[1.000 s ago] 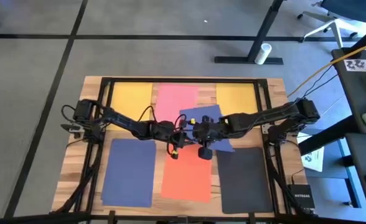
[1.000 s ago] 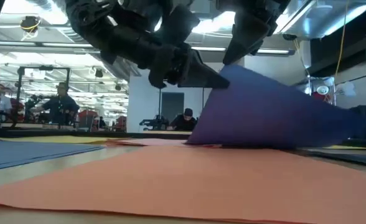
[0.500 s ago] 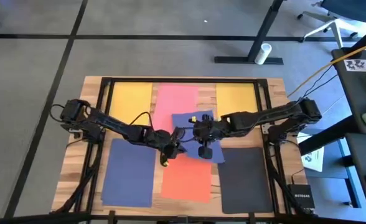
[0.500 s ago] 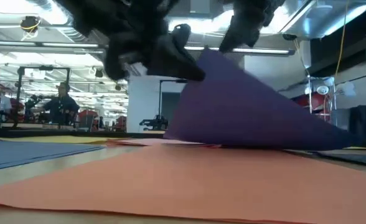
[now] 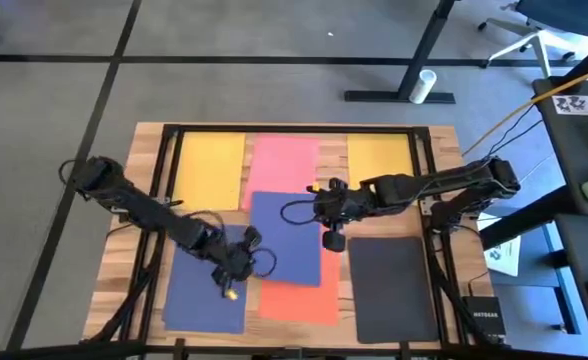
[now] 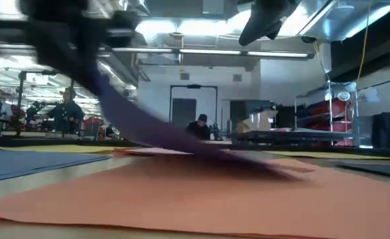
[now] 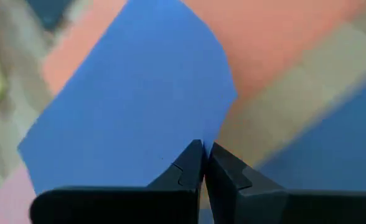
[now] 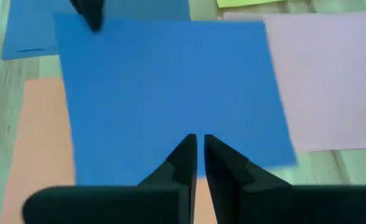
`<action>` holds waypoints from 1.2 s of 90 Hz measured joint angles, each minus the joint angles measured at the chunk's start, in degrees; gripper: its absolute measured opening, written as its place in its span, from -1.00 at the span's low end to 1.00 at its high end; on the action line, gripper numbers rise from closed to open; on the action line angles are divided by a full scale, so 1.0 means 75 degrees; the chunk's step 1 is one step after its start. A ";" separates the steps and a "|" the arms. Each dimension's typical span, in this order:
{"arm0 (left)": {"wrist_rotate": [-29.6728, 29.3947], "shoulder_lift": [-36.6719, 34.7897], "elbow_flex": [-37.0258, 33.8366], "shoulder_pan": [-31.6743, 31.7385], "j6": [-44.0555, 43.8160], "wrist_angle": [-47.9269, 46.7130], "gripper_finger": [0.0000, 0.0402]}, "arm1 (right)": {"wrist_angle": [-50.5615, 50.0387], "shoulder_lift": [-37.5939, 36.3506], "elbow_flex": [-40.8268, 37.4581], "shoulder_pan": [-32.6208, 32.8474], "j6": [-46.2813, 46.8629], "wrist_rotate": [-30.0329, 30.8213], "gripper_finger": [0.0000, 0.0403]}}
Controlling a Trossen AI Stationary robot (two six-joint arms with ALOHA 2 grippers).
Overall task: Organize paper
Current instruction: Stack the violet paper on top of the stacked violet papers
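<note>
Over the last second the left gripper (image 5: 236, 272) has swung out from the middle of the table toward the near left, drawing the loose navy sheet (image 5: 284, 238) with it; a second ago that sheet was bunched and crooked between the two grippers, and now it lies spread almost flat, covering the far part of the orange sheet (image 5: 299, 297) and the near edge of the pink sheet (image 5: 283, 162). In the left wrist view the left gripper's fingers (image 7: 184, 169) are closed to a sliver on a corner of the navy sheet, with that corner lifted off the table in the low view. The right gripper (image 5: 326, 207) sits at the sheet's opposite edge, and in the right wrist view its fingers (image 8: 182, 162) are pressed nearly together but empty, held above the sheet without gripping it. This suggests the sheet is being carried across toward the second navy sheet (image 5: 199, 285) at the near left, probably to stack like colours. The remaining paper lies flat and tidy: two yellow sheets (image 5: 211, 165) on the far row flanking the pink, and a black sheet (image 5: 394, 288) at the near right of the wooden table (image 5: 144, 140).
</note>
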 joint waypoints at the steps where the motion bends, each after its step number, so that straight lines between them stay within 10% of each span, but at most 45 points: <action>1: 0.0000 -0.0006 0.0000 -0.0072 -0.0106 -0.0089 -1.00 | -0.0001 0.0000 0.0000 0.0000 0.0001 0.0000 -0.91; 64: 0.1693 -0.0019 0.0000 -0.4038 -0.5492 -0.2030 -1.00 | -0.0018 0.0006 -0.0006 -0.0006 0.0029 0.0003 -0.91; 108: 0.2130 -0.0019 0.0000 -0.4471 -0.5183 -0.2546 -1.00 | -0.0010 0.0012 -0.0012 -0.0006 0.0032 0.0010 -0.91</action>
